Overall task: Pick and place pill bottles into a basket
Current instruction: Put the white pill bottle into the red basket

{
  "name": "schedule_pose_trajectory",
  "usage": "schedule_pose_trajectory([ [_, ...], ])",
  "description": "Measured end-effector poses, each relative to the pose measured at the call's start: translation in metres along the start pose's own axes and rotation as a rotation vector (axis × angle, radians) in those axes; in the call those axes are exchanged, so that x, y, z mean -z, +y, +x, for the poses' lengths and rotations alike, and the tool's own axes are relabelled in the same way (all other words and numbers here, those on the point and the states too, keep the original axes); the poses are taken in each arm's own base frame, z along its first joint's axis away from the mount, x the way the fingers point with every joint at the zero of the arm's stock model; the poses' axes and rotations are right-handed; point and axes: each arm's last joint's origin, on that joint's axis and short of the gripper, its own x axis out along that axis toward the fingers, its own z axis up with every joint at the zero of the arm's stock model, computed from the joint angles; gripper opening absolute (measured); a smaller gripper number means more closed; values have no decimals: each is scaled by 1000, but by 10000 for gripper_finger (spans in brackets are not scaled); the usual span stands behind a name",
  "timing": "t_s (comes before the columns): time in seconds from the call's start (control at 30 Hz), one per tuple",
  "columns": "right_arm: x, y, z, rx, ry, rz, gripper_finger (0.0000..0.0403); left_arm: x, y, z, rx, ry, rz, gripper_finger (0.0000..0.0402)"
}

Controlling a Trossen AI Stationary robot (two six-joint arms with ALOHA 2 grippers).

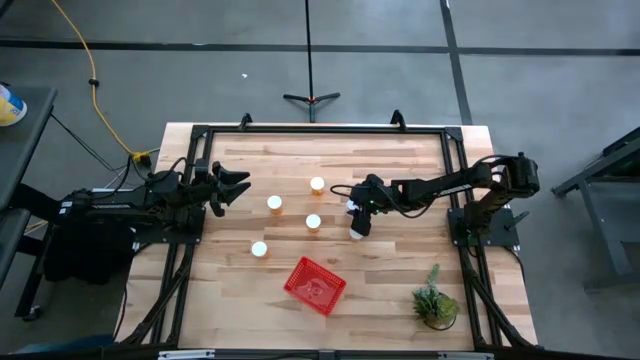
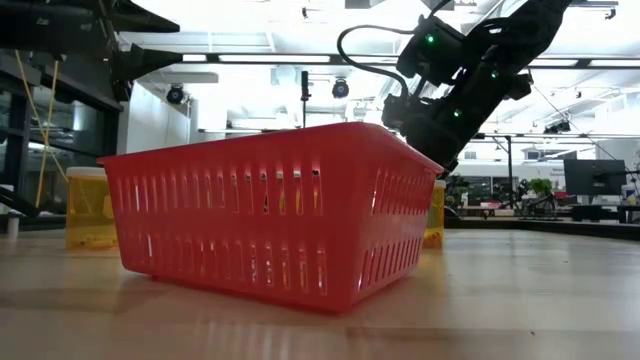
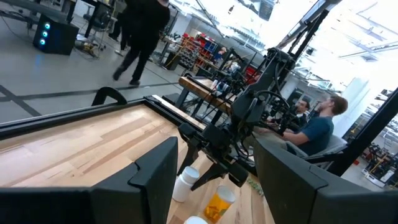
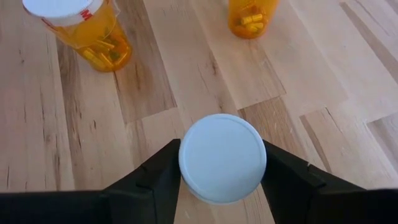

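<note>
Pill bottles (image 1: pixel 313 221) all stand outside the basket (image 1: pixel 314 285); right gripper (image 4: pixel 222 180) clamps one at its twelve o'clock.

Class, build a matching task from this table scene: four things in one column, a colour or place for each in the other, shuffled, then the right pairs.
Things:
1. basket
2. plant
3. right hand
4. left hand

Descriptions:
A. green, near the table's right front corner
B. over the table's left side, holding nothing
C. red mesh, front middle of the table
D. fingers on either side of a white bottle cap

Pairs: 1-C, 2-A, 3-D, 4-B
</note>
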Motion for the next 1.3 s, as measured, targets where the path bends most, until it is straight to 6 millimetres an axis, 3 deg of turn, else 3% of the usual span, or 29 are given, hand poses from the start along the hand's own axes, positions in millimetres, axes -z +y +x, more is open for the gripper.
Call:
schedule_pose_trajectory([
  [0.77, -1, -1, -1, 8, -7, 73, 181, 0, 0, 0, -2, 4, 1, 243],
  [1.3, -11, 0, -17, -6, -82, 94, 181, 2, 1, 0, -11, 20, 6, 243],
])
